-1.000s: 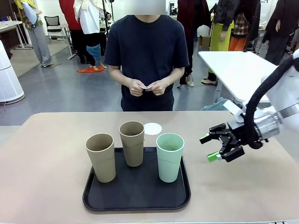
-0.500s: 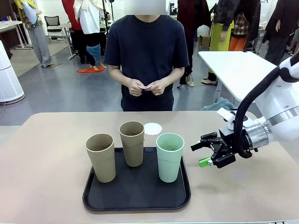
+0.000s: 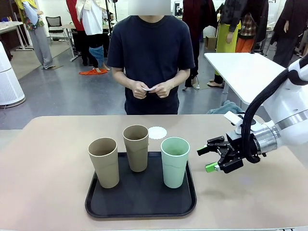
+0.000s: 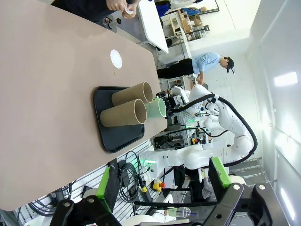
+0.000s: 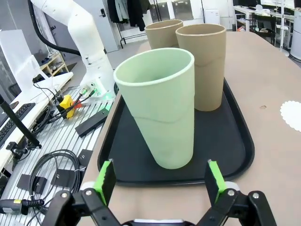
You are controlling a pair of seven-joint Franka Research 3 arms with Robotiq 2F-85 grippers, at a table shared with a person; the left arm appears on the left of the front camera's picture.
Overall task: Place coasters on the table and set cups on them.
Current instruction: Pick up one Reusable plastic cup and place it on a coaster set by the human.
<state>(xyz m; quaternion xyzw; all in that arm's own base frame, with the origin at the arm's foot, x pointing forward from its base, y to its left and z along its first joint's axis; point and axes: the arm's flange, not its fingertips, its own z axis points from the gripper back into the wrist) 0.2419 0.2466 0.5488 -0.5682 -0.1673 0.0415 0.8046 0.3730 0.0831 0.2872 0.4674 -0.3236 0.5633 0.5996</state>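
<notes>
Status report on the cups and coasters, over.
Right gripper open, facing mint cup; left gripper open, well back. Three cups on tray. One coaster on table, bare. Nothing between right gripper and mint cup.

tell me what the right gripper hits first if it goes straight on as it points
Most likely the mint green cup on the black tray; it stands dead ahead of the open right gripper.

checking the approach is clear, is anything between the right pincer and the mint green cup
Nothing visible does. The open right pincer hovers just off the right edge of the black tray, aimed at the mint green cup, the nearest one. Only the tray's low rim lies between; both tan cups stand beyond the green one.
</notes>
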